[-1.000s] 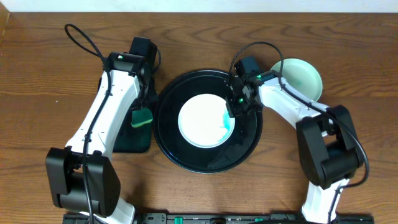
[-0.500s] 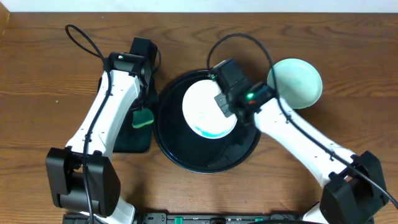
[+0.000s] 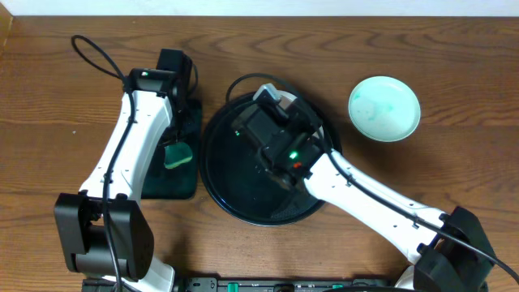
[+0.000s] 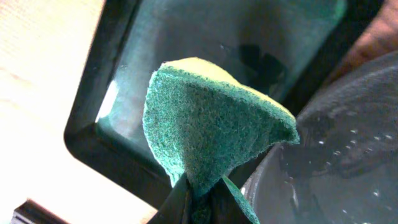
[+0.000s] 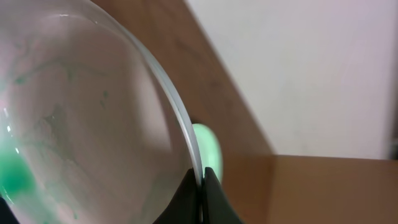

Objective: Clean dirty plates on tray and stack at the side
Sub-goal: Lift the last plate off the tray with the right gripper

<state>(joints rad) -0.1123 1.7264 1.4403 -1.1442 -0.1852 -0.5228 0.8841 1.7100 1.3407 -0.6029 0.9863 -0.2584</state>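
at nine o'clock: left pincer (image 4: 198, 194) clamped on green sponge (image 4: 205, 130) over small tray (image 4: 186, 37). centre: right pincer (image 5: 201, 186) pinching rim of green-smeared plate (image 5: 81, 124), tilted above round tray (image 3: 223, 182). two o'clock: second plate (image 3: 384, 108) on table (image 3: 454, 65). likely step: scrubbing; needed next: sponge brought to plate.

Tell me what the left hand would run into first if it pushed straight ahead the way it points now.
Probably the floor of the small rectangular tray: the left hand, shut on the green sponge, points down into it, so the sponge would touch first. Depth is unclear.
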